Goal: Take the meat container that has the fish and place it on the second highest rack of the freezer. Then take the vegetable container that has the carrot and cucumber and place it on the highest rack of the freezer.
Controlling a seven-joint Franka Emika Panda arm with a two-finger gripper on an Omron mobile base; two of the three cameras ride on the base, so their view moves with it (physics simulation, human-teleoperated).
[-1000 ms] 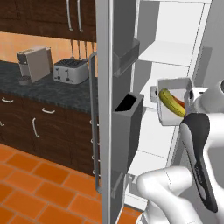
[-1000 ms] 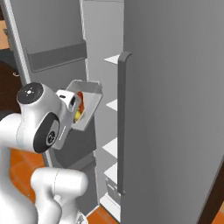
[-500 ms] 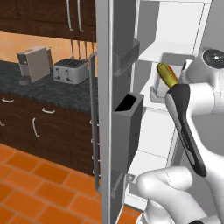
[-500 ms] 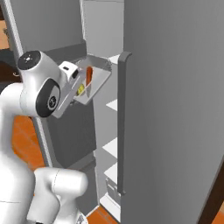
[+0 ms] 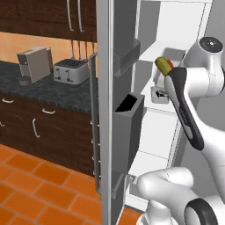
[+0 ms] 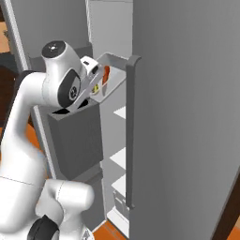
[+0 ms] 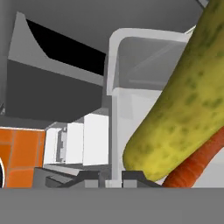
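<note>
Here the two-finger gripper (image 7: 110, 179) was clamped on the near wall of the pale grey rectangular vegetable container (image 7: 114, 65), which held a mottled yellow-green cucumber (image 7: 175, 109) and an orange carrot (image 7: 197, 164), raised inside the open white freezer (image 5: 176, 26) near its upper shelves, beside the dark grey door bin (image 5: 127, 127).

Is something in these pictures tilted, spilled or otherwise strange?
Yes. The vegetable container, held up at the freezer, is tilted, and the cucumber pokes out past its rim beside the carrot. Nothing has spilled.
</note>
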